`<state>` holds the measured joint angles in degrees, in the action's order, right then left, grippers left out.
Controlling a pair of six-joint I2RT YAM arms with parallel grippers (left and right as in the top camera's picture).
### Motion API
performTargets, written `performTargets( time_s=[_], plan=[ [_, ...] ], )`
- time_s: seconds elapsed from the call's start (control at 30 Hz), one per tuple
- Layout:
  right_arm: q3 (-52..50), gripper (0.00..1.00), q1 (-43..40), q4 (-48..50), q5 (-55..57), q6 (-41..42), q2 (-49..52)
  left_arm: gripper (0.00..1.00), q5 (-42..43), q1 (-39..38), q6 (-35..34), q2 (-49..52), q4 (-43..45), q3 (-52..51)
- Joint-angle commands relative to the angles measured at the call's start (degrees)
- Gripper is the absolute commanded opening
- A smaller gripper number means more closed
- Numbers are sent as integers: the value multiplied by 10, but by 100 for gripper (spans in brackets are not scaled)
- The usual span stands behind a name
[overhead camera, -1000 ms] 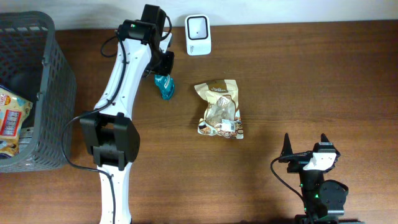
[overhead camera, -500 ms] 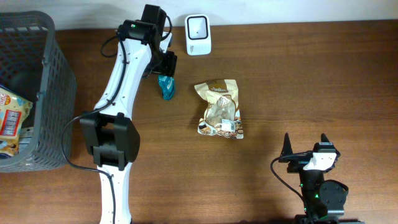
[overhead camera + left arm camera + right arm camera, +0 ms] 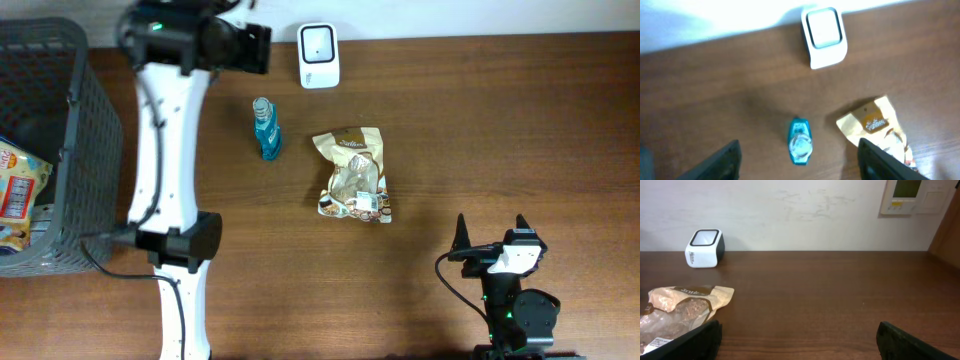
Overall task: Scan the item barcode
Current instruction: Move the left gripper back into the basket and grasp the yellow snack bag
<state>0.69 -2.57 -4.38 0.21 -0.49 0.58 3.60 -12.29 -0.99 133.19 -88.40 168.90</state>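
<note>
A small teal bottle (image 3: 265, 131) stands upright on the brown table, cap up, left of a beige snack bag (image 3: 354, 176). The white barcode scanner (image 3: 318, 55) stands at the back edge. My left gripper (image 3: 260, 48) hovers high, back-left of the bottle, open and empty. In the left wrist view the bottle (image 3: 800, 141) rests far below between the spread fingers (image 3: 722, 161), with the scanner (image 3: 825, 36) and bag (image 3: 874, 124) beyond. My right gripper (image 3: 491, 230) rests open and empty at the front right; its wrist view shows the scanner (image 3: 704, 248) and bag (image 3: 677, 309).
A dark mesh basket (image 3: 88, 130) stands at the left edge with snack packets (image 3: 18, 190) inside. A white wall runs behind the table's back edge. A wall panel (image 3: 912, 196) hangs at the right in the right wrist view.
My left gripper opened and let go of the teal bottle, then lifted away toward the back left. The bottle now stands upright on the table. The right arm has not moved.
</note>
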Motion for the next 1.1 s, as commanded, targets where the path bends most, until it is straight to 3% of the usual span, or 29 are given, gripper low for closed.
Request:
performTargets(
  time_s=[0.0, 0.07, 0.27, 0.37, 0.73, 0.87, 1.07],
  plan=[
    [-4, 98, 3, -3, 5, -1, -4, 79, -43, 63, -35, -25, -39, 107],
    [-4, 98, 3, -3, 5, -1, -4, 89, -58, 117, -36, -55, -53, 109],
    [-4, 98, 3, -3, 5, -1, -4, 98, -100, 245, -39, -89, -73, 109],
    [-4, 98, 3, -3, 5, -1, -4, 99, -99, 338, -63, -92, -83, 106],
    [-4, 98, 3, -3, 5, -1, -4, 100, -75, 483, -83, -92, -78, -5],
    [-4, 98, 3, -3, 5, -1, -4, 99, -75, 492, -23, -91, -18, -111],
    [-4, 98, 3, -3, 5, -1, -4, 98, -61, 492, 132, -91, 70, -275]
  ],
)
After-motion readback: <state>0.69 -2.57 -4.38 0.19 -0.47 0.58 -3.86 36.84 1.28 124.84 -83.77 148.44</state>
